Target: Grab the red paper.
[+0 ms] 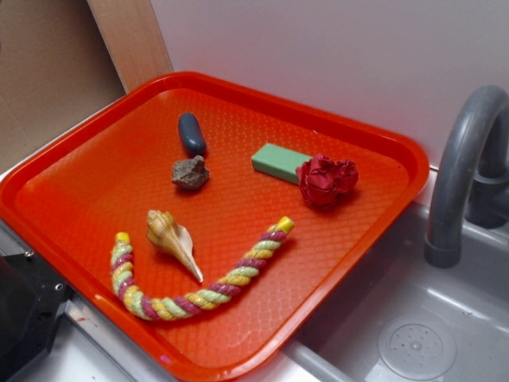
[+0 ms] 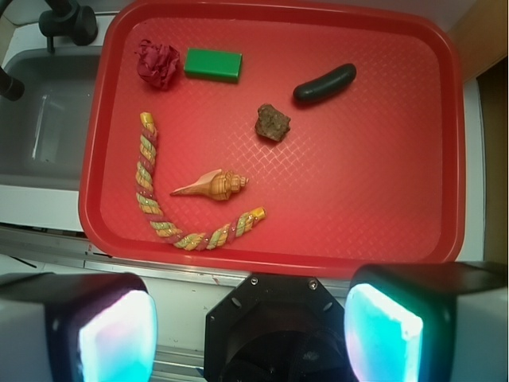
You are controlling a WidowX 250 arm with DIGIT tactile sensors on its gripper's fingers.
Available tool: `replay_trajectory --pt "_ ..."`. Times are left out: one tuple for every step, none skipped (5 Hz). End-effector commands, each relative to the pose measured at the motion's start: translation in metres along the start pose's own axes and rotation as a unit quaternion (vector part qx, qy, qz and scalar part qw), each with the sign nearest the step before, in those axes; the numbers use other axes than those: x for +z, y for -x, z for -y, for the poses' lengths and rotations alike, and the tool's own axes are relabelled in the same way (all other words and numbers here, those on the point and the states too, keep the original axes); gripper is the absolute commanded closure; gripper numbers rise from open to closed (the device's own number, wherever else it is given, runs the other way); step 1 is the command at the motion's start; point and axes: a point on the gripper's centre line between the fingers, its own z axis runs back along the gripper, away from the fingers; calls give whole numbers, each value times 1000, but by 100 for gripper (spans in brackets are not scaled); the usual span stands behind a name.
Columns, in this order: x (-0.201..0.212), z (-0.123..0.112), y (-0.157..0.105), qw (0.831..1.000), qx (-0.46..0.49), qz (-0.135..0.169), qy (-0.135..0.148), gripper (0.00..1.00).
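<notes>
An orange-red tray (image 2: pixel 445 159) lies on a pale counter beside a grey sink (image 2: pixel 40 135) with a grey faucet (image 1: pixel 465 167). In the wrist view the gripper (image 2: pixel 250 318) sits at the bottom of the frame, below the tray's near rim, its two pads spread wide and holding nothing. Nearest it on the tray is a striped twisted rope (image 2: pixel 167 215) curved around a seashell (image 2: pixel 215 185). Farther up lie a brown rock (image 2: pixel 273 122) and a dark oblong piece (image 2: pixel 324 83). At the upper left, the red paper (image 2: pixel 157 63) sits just beside a green block (image 2: pixel 213 64).
</notes>
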Motion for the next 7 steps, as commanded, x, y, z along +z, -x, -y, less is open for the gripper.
replay_trajectory --pt "-14 49 -55 998 -52 10 37 0" --pt "-30 70 -71 998 -19 58 14 0" --pt "-51 85 -88 994 10 106 -16 0" --pt "-78 93 -113 991 13 131 -24 0" --pt "-104 96 -130 990 10 139 -31 0" --pt "-125 94 -143 991 -1 136 -20 0" --pt "-148 97 -152 990 -12 137 -12 0"
